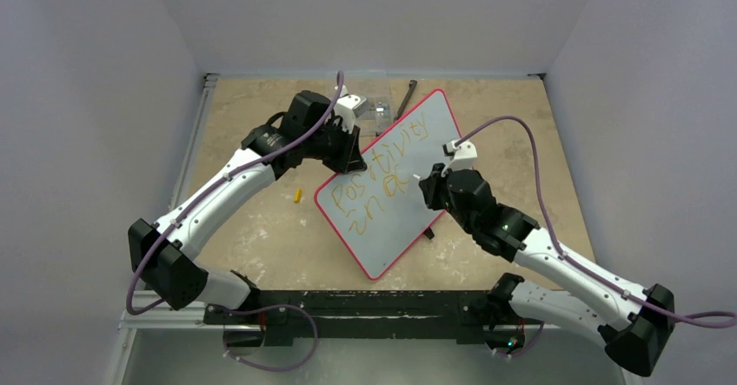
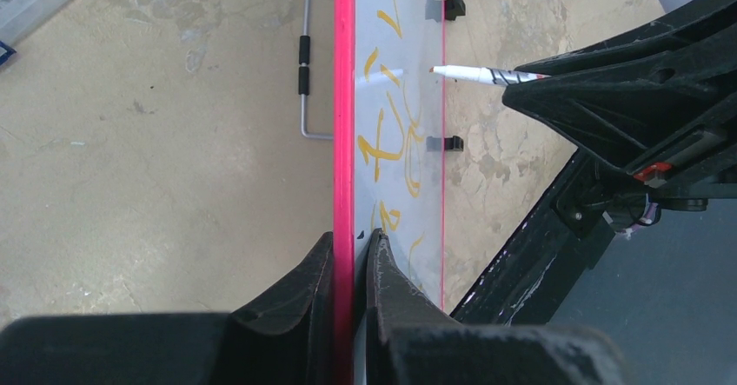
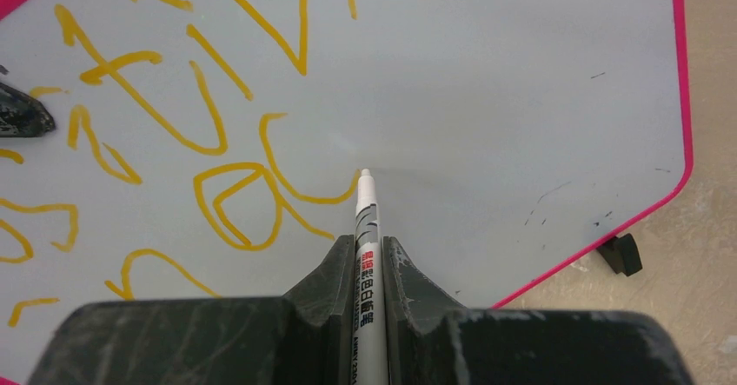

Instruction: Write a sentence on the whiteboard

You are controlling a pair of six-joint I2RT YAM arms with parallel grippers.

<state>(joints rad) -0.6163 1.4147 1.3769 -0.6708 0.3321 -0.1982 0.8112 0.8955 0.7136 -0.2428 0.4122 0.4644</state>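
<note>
The whiteboard lies slanted on the table, glossy white with a red-pink frame. The sentence is orange-yellow lettering in two lines, the lower line ending in an "a" and a "c". My left gripper is shut on the board's frame edge, one finger on each face. My right gripper is shut on a white marker. The marker's tip is close to the end of the "c" stroke in the lettering. The marker and lettering also show in the left wrist view.
A small yellow cap lies on the table left of the board. A clear plastic box and a dark stick sit at the back. A wire handle lies beside the frame. Black feet stick out from the board's edge.
</note>
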